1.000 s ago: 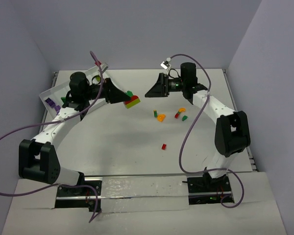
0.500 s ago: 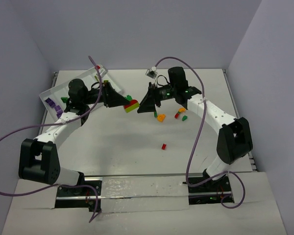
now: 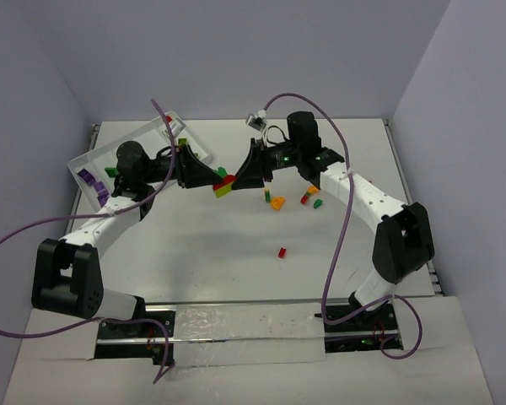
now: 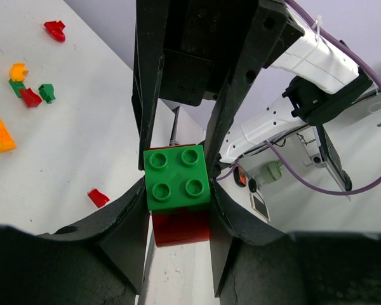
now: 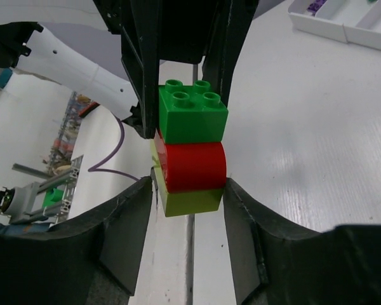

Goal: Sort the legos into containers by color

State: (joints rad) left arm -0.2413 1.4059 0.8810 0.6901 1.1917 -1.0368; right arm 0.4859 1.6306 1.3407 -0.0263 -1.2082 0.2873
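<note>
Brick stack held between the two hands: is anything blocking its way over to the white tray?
No loose thing shows on the table between the brick stack and the tray. Only the left hand that grips it and its own arm reach across that stretch; the right hand flanks the stack.
</note>
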